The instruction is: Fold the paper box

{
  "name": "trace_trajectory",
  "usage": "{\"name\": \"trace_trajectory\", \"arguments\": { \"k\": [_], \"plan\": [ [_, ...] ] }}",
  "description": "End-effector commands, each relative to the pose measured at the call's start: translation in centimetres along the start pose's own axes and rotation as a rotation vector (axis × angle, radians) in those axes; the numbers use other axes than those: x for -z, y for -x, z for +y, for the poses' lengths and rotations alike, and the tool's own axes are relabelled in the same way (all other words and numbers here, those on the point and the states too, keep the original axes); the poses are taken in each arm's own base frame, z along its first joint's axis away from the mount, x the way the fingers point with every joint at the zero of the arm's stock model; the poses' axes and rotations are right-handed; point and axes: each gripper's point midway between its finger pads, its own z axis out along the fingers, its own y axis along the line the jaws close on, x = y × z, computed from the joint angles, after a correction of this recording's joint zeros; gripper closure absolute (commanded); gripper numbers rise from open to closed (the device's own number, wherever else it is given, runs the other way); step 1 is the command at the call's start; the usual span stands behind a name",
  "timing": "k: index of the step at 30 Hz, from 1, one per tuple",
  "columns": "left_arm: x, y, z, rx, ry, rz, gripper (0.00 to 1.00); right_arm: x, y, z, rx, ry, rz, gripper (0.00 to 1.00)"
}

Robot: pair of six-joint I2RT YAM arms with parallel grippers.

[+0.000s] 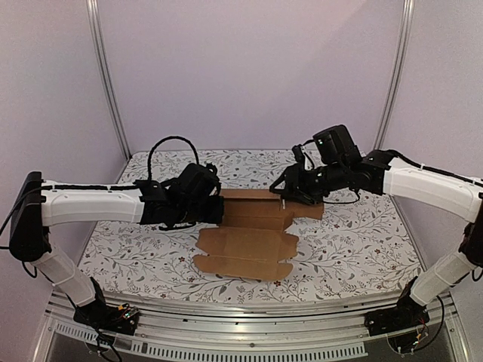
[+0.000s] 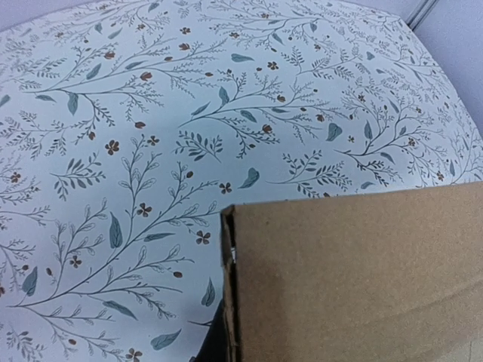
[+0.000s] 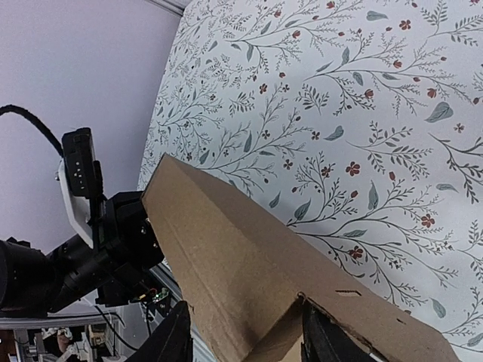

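The paper box (image 1: 249, 241) is brown cardboard in mid-table. Its front half lies flat and its back part (image 1: 264, 205) is folded up into a raised wall. My left gripper (image 1: 216, 208) is at the wall's left end. In the left wrist view the cardboard (image 2: 355, 279) fills the lower right. One dark finger (image 2: 213, 341) presses its doubled left edge, the other is hidden behind it, and the gripper (image 2: 230, 343) looks shut on that edge. My right gripper (image 1: 290, 197) is at the wall's right end. Its fingers (image 3: 172, 339) stand wide apart around the folded cardboard (image 3: 226, 256), the gripper (image 3: 245, 343) open.
The table wears a white cloth with a leaf and flower print (image 1: 355, 241). Metal frame posts (image 1: 106, 75) stand at the back corners and a metal rail (image 1: 249, 309) runs along the near edge. The left arm's camera body (image 3: 79, 177) shows in the right wrist view.
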Motion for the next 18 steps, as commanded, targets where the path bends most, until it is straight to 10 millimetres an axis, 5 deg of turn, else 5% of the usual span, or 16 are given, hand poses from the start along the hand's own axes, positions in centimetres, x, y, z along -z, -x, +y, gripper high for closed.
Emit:
{"name": "trace_trajectory", "arguments": {
  "k": [1, 10, 18],
  "plan": [
    [0.8, 0.1, -1.1, 0.020, -0.048, 0.000, 1.00, 3.4, -0.5, 0.6, 0.095, 0.010, -0.042, 0.51],
    [0.5, -0.3, -1.7, 0.127, -0.132, 0.027, 1.00, 8.7, -2.7, -1.9, 0.156, 0.053, -0.194, 0.45],
    [0.1, -0.9, -1.4, 0.151, -0.144, 0.043, 1.00, 8.8, -5.6, -5.7, 0.032, 0.157, -0.243, 0.42]
  ]
}}
